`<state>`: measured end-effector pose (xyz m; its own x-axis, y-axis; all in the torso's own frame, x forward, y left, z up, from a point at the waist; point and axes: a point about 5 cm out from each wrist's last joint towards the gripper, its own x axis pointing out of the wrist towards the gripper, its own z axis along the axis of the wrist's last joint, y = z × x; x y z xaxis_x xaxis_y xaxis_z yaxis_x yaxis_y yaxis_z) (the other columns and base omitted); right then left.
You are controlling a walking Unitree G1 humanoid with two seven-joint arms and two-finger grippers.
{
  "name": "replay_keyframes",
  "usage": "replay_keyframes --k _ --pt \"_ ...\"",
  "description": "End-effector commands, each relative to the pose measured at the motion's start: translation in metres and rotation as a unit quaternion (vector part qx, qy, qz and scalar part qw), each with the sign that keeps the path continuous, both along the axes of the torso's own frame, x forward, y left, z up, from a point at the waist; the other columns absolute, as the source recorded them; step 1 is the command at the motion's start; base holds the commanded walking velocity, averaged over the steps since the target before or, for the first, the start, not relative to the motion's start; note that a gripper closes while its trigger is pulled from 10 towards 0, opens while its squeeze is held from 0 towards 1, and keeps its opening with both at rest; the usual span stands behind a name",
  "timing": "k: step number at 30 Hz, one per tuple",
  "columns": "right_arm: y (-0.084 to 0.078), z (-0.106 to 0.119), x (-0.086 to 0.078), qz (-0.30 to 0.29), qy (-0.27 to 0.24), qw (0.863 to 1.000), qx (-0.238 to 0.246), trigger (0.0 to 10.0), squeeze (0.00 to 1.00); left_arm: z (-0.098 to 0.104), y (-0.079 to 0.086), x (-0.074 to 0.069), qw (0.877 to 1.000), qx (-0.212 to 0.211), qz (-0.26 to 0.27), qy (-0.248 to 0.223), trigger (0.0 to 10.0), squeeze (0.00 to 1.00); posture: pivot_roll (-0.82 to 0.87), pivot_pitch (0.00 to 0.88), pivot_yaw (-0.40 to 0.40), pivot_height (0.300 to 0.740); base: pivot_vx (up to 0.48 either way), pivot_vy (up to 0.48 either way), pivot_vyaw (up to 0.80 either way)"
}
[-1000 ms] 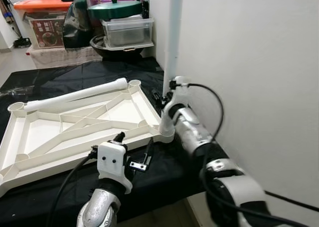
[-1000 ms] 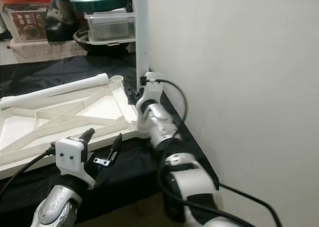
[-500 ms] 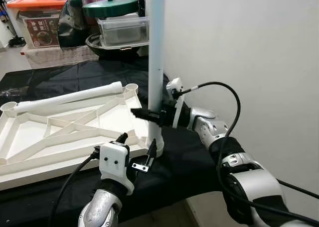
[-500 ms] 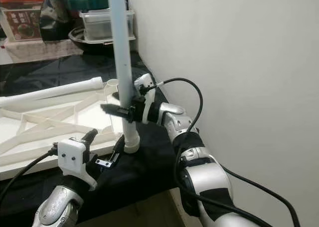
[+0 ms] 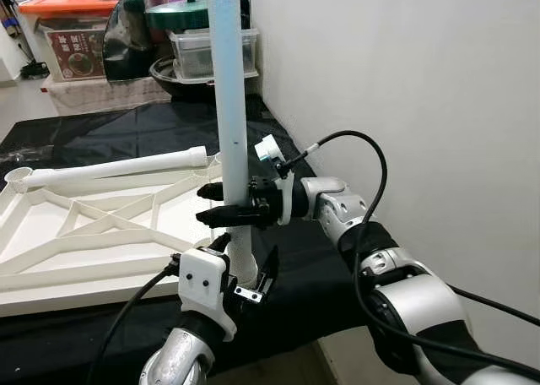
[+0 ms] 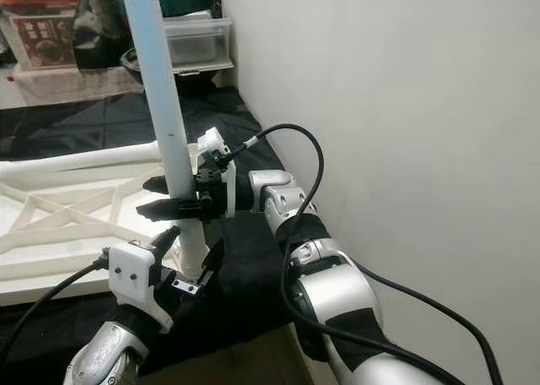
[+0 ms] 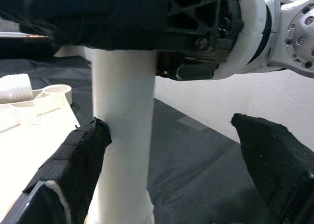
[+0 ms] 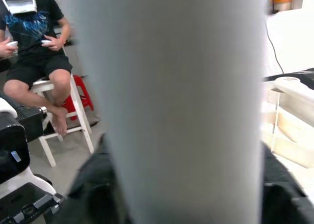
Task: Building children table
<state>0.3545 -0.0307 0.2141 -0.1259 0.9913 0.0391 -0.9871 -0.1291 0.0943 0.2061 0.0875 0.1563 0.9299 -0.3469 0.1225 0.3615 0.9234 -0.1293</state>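
I hold leg (image 5: 231, 106) upright, frame centre, right gripper (image 5: 226, 215) pinching mid-shaft | left gripper (image 5: 251, 271) spread around its foot | tabletop frame (image 5: 93, 233) lies left

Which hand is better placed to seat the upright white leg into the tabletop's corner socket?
Right. The right hand already clamps the table leg upright; the left hand is open around its base.
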Motion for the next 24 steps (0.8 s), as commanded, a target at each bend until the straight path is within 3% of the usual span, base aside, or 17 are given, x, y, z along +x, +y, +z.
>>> replay_keyframes --k 1,2,5,7,9,10,11,13,14,15,16,17,18,20,21,23,24 --pt "0.011 -0.01 -0.004 0.001 0.001 1.0 -0.007 0.0 0.0 0.001 0.0 0.0 1.0 0.0 -0.003 -0.002 10.0 0.0 0.03 0.0 -0.029 0.74 0.0 0.0 0.0" --pt "0.012 -0.015 -0.002 -0.039 -0.003 0.999 -0.008 0.0 0.0 0.001 0.0 0.0 1.0 0.001 -0.002 -0.002 10.0 0.0 0.03 0.0 -0.029 0.74 0.0 0.0 0.0" --pt "0.013 -0.018 0.0 -0.068 -0.005 0.998 -0.008 0.0 0.0 0.001 0.001 0.0 1.0 0.001 -0.002 -0.002 10.0 0.0 0.03 0.0 -0.029 0.74 0.0 0.0 0.0" --pt "0.013 -0.022 0.004 -0.117 -0.004 0.993 -0.016 0.0 0.0 0.001 0.001 0.0 1.0 0.002 -0.002 -0.002 10.0 0.0 0.03 0.0 -0.029 0.74 0.0 0.0 0.0" --pt "0.011 -0.025 0.016 -0.234 0.0 0.972 -0.033 0.0 0.0 0.001 0.002 0.0 1.0 0.002 0.003 -0.003 10.0 0.0 0.03 0.0 -0.029 0.74 0.0 0.0 0.0" --pt "0.011 -0.025 0.016 -0.234 0.0 0.972 -0.033 0.0 0.0 0.001 0.002 0.0 1.0 0.002 0.003 -0.003 10.0 0.0 0.03 0.0 -0.029 0.74 0.0 0.0 0.0" --pt "-0.004 -0.027 0.034 -0.408 0.028 0.912 -0.041 0.0 0.0 0.0 0.006 0.002 1.0 0.008 0.019 -0.004 10.0 0.0 0.02 0.0 -0.022 0.74 0.0 0.0 0.0" --pt "-0.004 -0.027 0.034 -0.408 0.028 0.912 -0.041 0.0 0.0 0.0 0.006 0.002 1.0 0.008 0.019 -0.004 10.0 0.0 0.02 0.0 -0.022 0.74 0.0 0.0 0.0" --pt "-0.017 -0.031 0.042 -0.508 0.039 0.858 -0.054 0.0 0.0 -0.001 0.008 0.002 1.0 0.009 0.027 -0.004 10.0 0.0 0.01 0.0 -0.018 0.74 0.0 0.0 0.0" --pt "-0.017 -0.031 0.042 -0.508 0.039 0.858 -0.054 0.0 0.0 -0.001 0.008 0.002 1.0 0.009 0.027 -0.004 10.0 0.0 0.01 0.0 -0.018 0.74 0.0 0.0 0.0" --pt "-0.034 -0.036 0.048 -0.608 0.064 0.789 -0.064 0.0 0.0 -0.002 0.01 0.003 0.999 0.012 0.032 -0.003 10.0 0.0 0.01 0.0 -0.018 0.74 0.0 0.0 0.0" --pt "-0.034 -0.036 0.048 -0.608 0.064 0.789 -0.064 0.0 0.0 -0.002 0.01 0.003 0.999 0.012 0.032 -0.003 10.0 0.0 0.01 0.0 -0.018 0.74 0.0 0.0 0.0" --pt "-0.048 -0.042 0.05 -0.679 0.086 0.726 -0.067 0.0 0.0 -0.003 0.01 0.003 0.999 0.013 0.034 -0.002 10.0 0.0 0.01 0.0 -0.018 0.74 0.0 0.0 0.0" --pt "-0.048 -0.042 0.05 -0.679 0.086 0.726 -0.067 0.0 0.0 -0.003 0.01 0.003 0.999 0.013 0.034 -0.002 10.0 0.0 0.01 0.0 -0.018 0.74 0.0 0.0 0.0" --pt "-0.059 -0.048 0.049 -0.735 0.107 0.666 -0.071 0.0 0.0 -0.003 0.01 0.003 0.999 0.013 0.036 -0.001 10.0 0.0 0.01 0.0 -0.018 0.74 0.0 0.0 0.0" --pt "-0.059 -0.048 0.049 -0.735 0.107 0.666 -0.071 0.0 0.0 -0.003 0.01 0.003 0.999 0.013 0.036 -0.001 10.0 0.0 0.01 0.0 -0.018 0.74 0.0 0.0 0.0" --pt "-0.053 -0.054 0.044 -0.766 0.141 0.625 -0.056 0.0 0.0 -0.005 0.012 0.002 0.999 0.014 0.043 0.003 10.0 0.0 0.01 0.0 -0.012 0.74 0.0 0.0 0.0"
